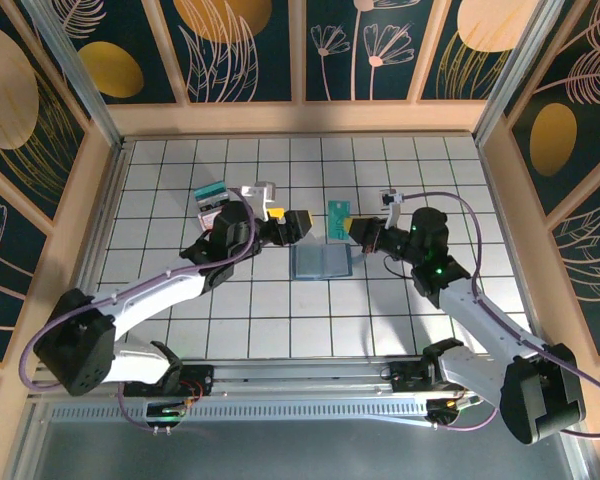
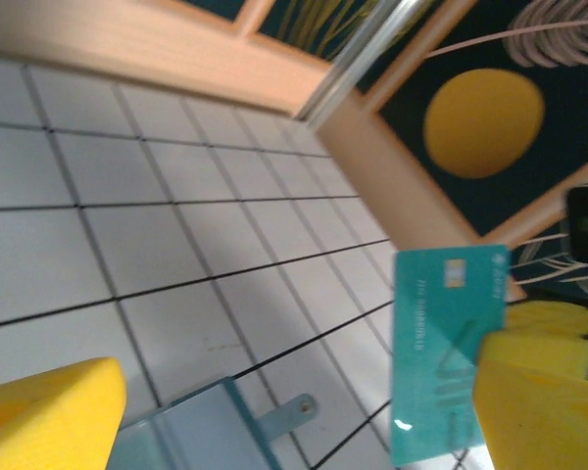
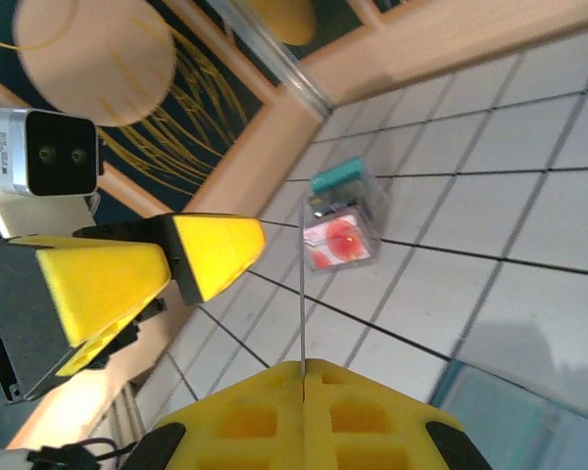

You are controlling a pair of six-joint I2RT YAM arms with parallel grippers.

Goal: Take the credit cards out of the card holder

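Right claw (image 3: 302, 370) is the nearest item in its own wrist view: both yellow pads are pressed fully together on the lower edge of a teal credit card (image 2: 439, 338). From that view you see the card edge-on, as a thin upright line. It is held off the table, clear of the card holder's pockets, just behind the holder and between the two claws.

Locate the card holder (image 1: 320, 263) directly below the claws. It lies spread flat on the table (image 1: 230, 310), apart from the lifted card. Whether its pockets contain further cards cannot be told.

Check the left claw (image 1: 298, 222). Its jaws stand wide apart and grip nothing. Its pads (image 3: 216, 257) lie a short way off the card, and do not touch it. With these jaws spread, only the right claw controls the card, which probably allows an unhindered carry.

Note the teal and red-pink card pile (image 1: 212, 200), which is well apart toward the left rear. Judged from this layout, it is the likely deposit point. The thin edge grip may slip if you swing fast.
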